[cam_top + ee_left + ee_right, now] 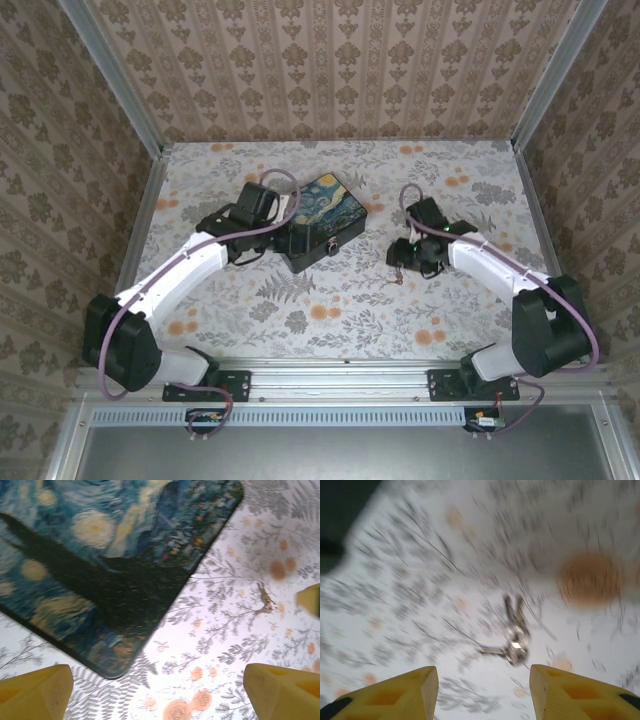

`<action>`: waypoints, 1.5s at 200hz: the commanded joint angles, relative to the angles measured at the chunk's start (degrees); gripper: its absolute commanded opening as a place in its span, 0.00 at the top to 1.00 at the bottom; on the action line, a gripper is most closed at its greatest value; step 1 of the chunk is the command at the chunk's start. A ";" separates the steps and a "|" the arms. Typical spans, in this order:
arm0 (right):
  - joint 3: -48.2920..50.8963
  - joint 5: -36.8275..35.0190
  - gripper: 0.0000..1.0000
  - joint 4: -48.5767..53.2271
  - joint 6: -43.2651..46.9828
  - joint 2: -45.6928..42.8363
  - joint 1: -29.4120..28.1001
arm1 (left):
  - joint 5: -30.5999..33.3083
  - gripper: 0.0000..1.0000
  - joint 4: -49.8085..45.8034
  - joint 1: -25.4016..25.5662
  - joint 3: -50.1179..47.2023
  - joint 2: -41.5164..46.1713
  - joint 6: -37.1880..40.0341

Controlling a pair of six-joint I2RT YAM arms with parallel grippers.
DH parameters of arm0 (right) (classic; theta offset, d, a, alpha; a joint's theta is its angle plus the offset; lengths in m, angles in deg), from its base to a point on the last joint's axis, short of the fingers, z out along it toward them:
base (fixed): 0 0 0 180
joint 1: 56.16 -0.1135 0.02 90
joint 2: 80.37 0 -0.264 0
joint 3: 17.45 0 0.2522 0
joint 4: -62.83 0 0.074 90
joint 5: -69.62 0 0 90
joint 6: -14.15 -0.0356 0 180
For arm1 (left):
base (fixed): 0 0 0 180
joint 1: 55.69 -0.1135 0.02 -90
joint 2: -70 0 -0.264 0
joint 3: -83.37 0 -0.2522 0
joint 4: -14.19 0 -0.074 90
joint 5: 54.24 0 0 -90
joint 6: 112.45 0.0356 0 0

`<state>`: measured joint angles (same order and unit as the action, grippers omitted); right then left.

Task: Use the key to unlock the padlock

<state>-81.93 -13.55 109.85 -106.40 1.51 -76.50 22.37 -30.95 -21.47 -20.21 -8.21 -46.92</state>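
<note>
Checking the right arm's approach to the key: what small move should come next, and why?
Probably ease the right gripper forward and down until the key sits between its fingers. The key lies on the tablecloth just ahead of the fingertips, and the jaws stand apart with nothing between them.

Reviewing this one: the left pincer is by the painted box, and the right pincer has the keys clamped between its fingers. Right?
Not quite. The keys are not clamped: the right wrist view shows them lying on the flowered cloth ahead of the right pincer, which is open and holds nothing. The left pincer is indeed by the painted box.
</note>
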 commanded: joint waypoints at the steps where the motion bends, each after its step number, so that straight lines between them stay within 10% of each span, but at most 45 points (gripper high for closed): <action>1: 1.16 -6.29 0.50 -0.37 -2.22 -1.02 -2.49 | 1.86 0.04 -0.93 2.51 2.96 -2.03 -1.50; 203: 0.52 -10.11 0.87 -6.89 -1.63 15.29 -3.13 | 4.05 0.04 -3.23 5.60 8.10 -2.16 2.01; 300: 3.35 6.19 1.00 -11.21 16.39 -3.26 -2.58 | -3.97 0.03 -3.08 4.42 9.52 -4.74 2.07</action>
<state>-78.39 -16.35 100.01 -98.24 4.84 -79.47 23.61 -34.08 -16.10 -12.08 -11.45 -45.74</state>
